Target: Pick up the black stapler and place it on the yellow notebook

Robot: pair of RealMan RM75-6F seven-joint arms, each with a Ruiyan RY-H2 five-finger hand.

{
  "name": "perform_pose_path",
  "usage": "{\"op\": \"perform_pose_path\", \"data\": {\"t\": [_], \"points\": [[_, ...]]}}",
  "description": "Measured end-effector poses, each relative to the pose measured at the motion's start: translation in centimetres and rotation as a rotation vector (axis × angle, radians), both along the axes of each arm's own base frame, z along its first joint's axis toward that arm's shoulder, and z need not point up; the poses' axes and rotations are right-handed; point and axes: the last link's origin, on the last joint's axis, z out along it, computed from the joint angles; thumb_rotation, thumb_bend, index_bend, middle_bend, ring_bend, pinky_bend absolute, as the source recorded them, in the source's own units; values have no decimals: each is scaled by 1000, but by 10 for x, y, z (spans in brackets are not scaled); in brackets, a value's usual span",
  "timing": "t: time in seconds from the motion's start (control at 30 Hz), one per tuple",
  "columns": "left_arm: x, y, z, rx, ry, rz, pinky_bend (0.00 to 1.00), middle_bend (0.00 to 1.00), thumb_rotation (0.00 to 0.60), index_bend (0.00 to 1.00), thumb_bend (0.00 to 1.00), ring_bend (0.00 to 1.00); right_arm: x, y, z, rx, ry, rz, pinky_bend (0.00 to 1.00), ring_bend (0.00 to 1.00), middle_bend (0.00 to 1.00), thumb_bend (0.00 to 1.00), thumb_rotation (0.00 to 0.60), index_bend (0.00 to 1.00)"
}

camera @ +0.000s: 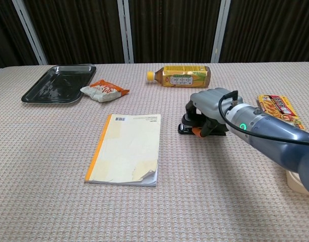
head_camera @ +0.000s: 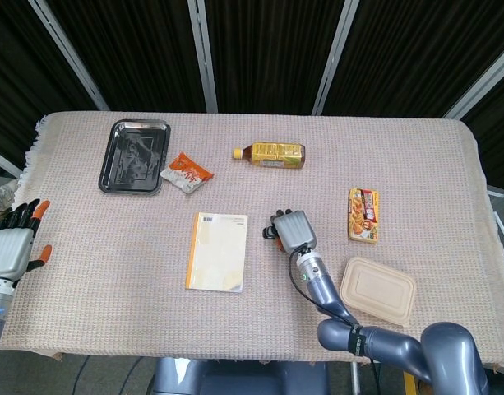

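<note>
- Right now the right hand (camera: 210, 107) lies over the black stapler (camera: 190, 125) near the middle of the table (head_camera: 416, 156), its fingers curled down around the stapler's body and its thumb against the near side.
- From the chest view the stapler rests on the cloth, both its ends showing past the fingers (camera: 193, 106).
- Just to the left of the stapler, apart from it, the yellow notebook (camera: 125, 148) lies flat, closer to the table's front edge than to its back edge, with one near corner curled up.
- Off the left edge of the table, near the front corner, the left hand (head_camera: 11, 247) is raised with its fingers apart and nothing in it.
- Toward the back left corner sits a black tray (head_camera: 135, 156), with a crumpled orange snack packet (head_camera: 187, 172) just beside its right side.
- Near the back edge at the middle lies a tea bottle (head_camera: 270, 154) on its side.
- Toward the right edge lies a yellow snack box (head_camera: 363, 215), and nearer the front a beige lidded container (head_camera: 378, 290).
</note>
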Motion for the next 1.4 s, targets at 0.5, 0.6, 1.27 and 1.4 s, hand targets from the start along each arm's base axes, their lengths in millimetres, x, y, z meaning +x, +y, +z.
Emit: {"op": "perform_pose_path", "data": {"t": [0.5, 0.6, 1.27, 1.4], "points": [[5, -2, -4, -19, 0, -21, 117, 0, 600, 0, 395, 0, 12, 11, 12, -61, 16, 73, 679, 517, 462, 444, 600, 635], [7, -3, -4, -22, -1, -28, 117, 0, 600, 0, 391, 0, 20, 19, 15, -71, 23, 93, 679, 518, 463, 444, 600, 636], [7, -4, -6, -39, -3, -32, 117, 0, 600, 0, 378, 0, 105, 69, -28, -28, 58, 233, 680, 524, 463, 445, 600, 637], [5, -3, -5, -36, -9, -26, 117, 0, 600, 0, 379, 0, 122, 68, -39, -10, 64, 255, 680, 524, 463, 445, 600, 637]]}}
